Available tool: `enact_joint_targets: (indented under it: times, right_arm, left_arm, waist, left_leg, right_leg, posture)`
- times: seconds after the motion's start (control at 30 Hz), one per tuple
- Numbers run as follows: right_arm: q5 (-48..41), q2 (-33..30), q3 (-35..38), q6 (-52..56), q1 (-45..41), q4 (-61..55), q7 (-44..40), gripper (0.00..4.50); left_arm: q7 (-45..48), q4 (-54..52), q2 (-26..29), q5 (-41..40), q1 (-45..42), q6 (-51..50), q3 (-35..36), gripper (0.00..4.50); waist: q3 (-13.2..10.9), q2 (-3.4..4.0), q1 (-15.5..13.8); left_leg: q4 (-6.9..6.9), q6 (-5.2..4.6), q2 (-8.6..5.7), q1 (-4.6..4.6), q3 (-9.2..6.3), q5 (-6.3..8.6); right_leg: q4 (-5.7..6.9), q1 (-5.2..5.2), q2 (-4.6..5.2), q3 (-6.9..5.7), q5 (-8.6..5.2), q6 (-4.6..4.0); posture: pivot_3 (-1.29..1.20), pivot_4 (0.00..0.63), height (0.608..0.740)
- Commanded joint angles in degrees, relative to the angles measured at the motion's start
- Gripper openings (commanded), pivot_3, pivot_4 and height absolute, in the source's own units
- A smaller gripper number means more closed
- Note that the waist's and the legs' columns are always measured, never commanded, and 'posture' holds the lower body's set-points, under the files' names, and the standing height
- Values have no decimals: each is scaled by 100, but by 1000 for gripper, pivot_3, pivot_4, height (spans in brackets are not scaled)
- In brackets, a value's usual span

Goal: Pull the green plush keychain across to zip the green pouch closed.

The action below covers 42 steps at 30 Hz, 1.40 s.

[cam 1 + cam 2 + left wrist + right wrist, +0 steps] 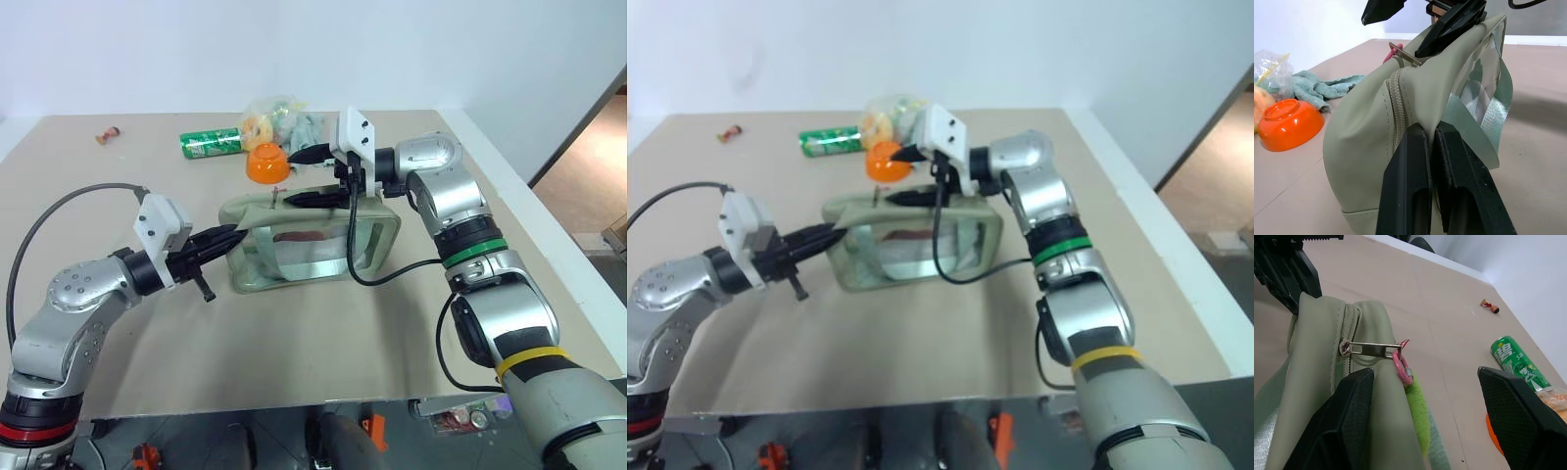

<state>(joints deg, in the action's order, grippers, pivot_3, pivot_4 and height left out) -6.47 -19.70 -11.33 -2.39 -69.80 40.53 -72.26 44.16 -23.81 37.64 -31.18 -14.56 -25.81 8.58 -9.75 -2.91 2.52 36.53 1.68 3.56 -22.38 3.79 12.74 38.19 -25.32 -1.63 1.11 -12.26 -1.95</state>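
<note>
Keychain: the green plush keychain point(1418, 413) hangs on a pink loop point(1402, 367) from the metal zipper pull point(1371, 349), at the top of the pouch toward its left end, draped down the far side of the bag.
Pouch: the green pouch point(313, 240) stands upright in the middle of the table point(323, 343), clear window panel facing the near edge, a green strap handle point(1484, 115) lying over that panel.
Left gripper: the left gripper point(223, 240) reaches in level from the left; its two black fingers point(1410, 186) are pressed together, pinching the fabric at the pouch's left end beside the zipper.
Right gripper: the right gripper point(1437, 418) comes from the right and points left over the top of the pouch; jaws wide apart, one finger against the pouch top just beside the pull, the other out on the far side, holding nothing.
Orange bowl: an orange bowl point(266, 163) sits just beyond the pouch.
Soda can: a green soda can point(210, 144) lies on its side, far and left of the bowl.
Bag of items: a clear plastic bag point(279, 117) sits behind the bowl, with a grey-green cloth point(1315, 85) beside it.
Small object: a little red-and-tan item point(108, 135) lies at the far left.
</note>
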Motion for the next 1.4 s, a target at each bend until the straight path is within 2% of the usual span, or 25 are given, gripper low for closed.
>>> enact_joint_targets:
  times: [0.03,0.4,0.53,0.57,0.6,0.73,0.77,1.17,1.4]
  right_arm:
    - [-18,62,83,-16,-99,-129,35,3506]
    - [-29,193,109,91,-151,-18,91,3506]
    - [-26,233,114,156,-180,18,112,2377]
    - [-23,245,115,162,-190,42,121,1895]
    - [-21,259,116,167,-201,66,129,1663]
    - [-16,292,103,199,-219,95,105,214]
    - [-15,295,99,205,-218,91,93,25]
    - [-82,289,170,214,-268,66,77,25]
    - [-334,118,453,500,-219,-490,244,25]
  left_arm:
    - [-21,-77,8,69,68,-35,-122,0]
    - [-112,-100,-60,63,39,-46,-179,0]
    - [-113,-94,-60,70,38,-34,-189,0]
    - [-122,-99,-66,73,39,-32,-199,0]
    - [-131,-104,-72,73,40,-30,-209,0]
    - [-159,-120,-87,81,62,-20,-240,0]
    - [-163,-120,-87,79,62,-21,-237,0]
    - [-148,-16,-65,131,21,-8,-218,0]
    - [-247,93,-57,172,9,-30,-144,0]
  waist:
    - [0,0,0]
    - [0,0,-2]
    - [0,0,-2]
    - [0,0,-3]
    - [0,0,-4]
    - [0,0,-4]
    - [0,0,-4]
    - [0,0,-4]
    - [0,1,-5]
  left_leg:
    - [0,0,0,0,1,0]
    - [0,0,-1,0,1,0]
    - [0,0,-1,0,1,0]
    - [0,0,-1,0,1,0]
    - [0,0,-1,0,1,0]
    - [0,0,-2,0,1,0]
    - [0,0,-2,0,1,0]
    - [0,0,-2,0,1,0]
    - [0,0,-1,-1,0,0]
  right_leg:
    - [0,0,0,0,0,0]
    - [0,0,2,0,0,0]
    - [0,1,2,-1,0,0]
    - [0,1,2,-1,0,0]
    - [0,1,3,-1,0,0]
    - [0,1,4,0,0,0]
    - [0,1,4,0,0,0]
    - [0,1,3,-1,0,0]
    - [0,0,3,-1,0,0]
  posture:
    - [0,150,740]
    - [0,150,740]
    - [0,150,740]
    - [0,150,740]
    - [0,150,740]
    - [0,150,740]
    - [0,150,740]
    - [0,150,740]
    - [0,150,740]
